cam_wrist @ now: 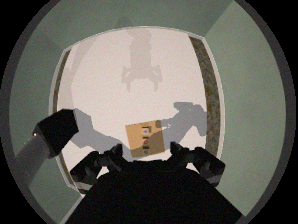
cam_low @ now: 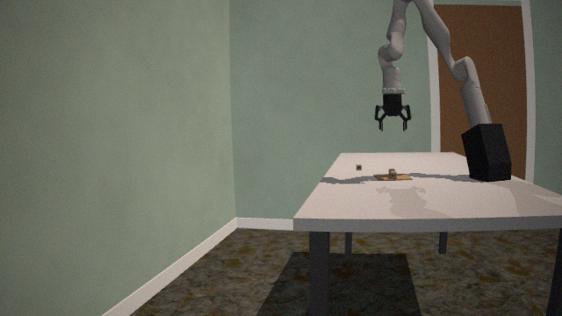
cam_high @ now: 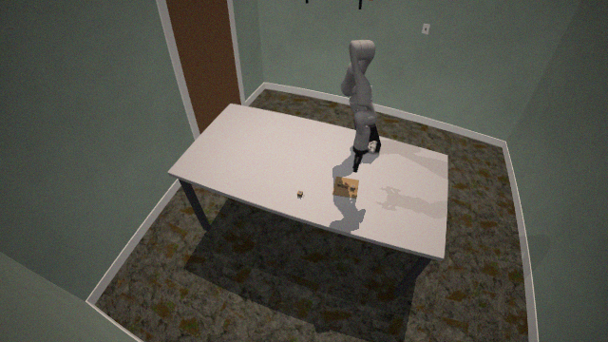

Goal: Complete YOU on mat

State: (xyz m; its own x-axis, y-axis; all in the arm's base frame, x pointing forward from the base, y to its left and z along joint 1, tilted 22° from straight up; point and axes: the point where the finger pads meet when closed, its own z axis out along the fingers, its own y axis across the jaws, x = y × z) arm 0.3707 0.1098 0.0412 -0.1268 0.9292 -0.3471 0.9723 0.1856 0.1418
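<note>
A tan mat (cam_high: 338,190) (cam_low: 404,177) (cam_wrist: 135,141) lies on the white table (cam_high: 266,142) (cam_low: 439,197). Small blocks (cam_high: 352,189) (cam_low: 392,174) (cam_wrist: 148,131) sit on the mat; their letters are too small to read. One loose block (cam_high: 300,194) (cam_low: 358,167) lies on the table, well off the mat and towards the table's front edge in the top view. My gripper (cam_high: 355,167) (cam_low: 392,126) (cam_wrist: 146,148) is open and empty. It hangs high above the table, over the mat's near edge, with its fingers pointing down.
The arm's black base (cam_low: 486,151) stands on the table behind the mat. A brown door (cam_high: 204,57) is in the wall behind the table's far left corner. Arm shadows fall across the table beside the mat.
</note>
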